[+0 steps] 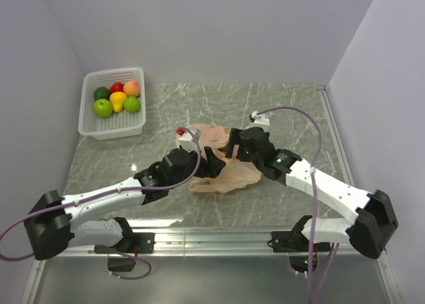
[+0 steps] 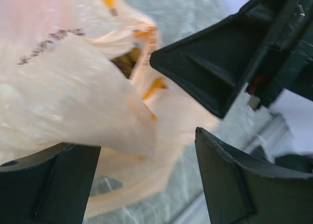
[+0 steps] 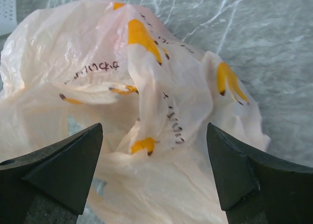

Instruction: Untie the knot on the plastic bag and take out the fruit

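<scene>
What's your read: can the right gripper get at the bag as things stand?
Probably yes. The right gripper is open right at the bag, with crumpled plastic lying between its jaws and nothing in the way. The left gripper sits close opposite and could crowd it.

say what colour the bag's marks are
Orange-yellow marks on the pale peach bag; clearest in the right wrist view.

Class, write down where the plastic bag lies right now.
In the top view, the plastic bag lies mid-table between the left claw and right claw, nearer and right of the white basket at the back-left corner.
</scene>
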You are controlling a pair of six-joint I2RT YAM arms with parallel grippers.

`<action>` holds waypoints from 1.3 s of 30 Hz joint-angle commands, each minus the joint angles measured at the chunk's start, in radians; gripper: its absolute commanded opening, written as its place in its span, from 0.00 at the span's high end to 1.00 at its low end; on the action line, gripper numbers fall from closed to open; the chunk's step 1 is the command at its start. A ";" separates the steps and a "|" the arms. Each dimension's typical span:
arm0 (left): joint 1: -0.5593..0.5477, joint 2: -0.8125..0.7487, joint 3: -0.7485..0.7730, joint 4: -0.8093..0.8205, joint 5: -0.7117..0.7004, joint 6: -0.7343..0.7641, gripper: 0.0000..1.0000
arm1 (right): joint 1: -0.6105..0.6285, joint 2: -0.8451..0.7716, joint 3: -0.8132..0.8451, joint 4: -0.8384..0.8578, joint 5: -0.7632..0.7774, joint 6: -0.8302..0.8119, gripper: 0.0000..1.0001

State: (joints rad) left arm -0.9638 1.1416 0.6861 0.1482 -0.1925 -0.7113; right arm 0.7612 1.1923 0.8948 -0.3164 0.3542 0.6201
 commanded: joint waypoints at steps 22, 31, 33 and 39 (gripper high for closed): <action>0.177 0.288 0.066 0.007 -0.343 -0.102 0.12 | -0.270 -0.129 -0.241 0.134 -0.157 -0.097 1.00; 0.079 -0.002 0.093 -0.099 -0.165 -0.235 0.08 | -0.260 -0.221 -0.231 0.218 -0.331 -0.089 1.00; 0.074 -0.014 0.116 -0.102 -0.150 -0.255 0.11 | -0.257 -0.230 -0.229 0.223 -0.343 -0.082 1.00; -0.027 -0.016 0.204 -0.113 -0.139 -0.232 0.35 | -0.254 -0.249 -0.208 0.204 -0.351 -0.074 1.00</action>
State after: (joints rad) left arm -0.9436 1.1305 0.8215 0.0406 -0.3508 -0.9379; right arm 0.4999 0.9649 0.6621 -0.1497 0.0280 0.5453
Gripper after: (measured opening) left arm 0.663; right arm 0.009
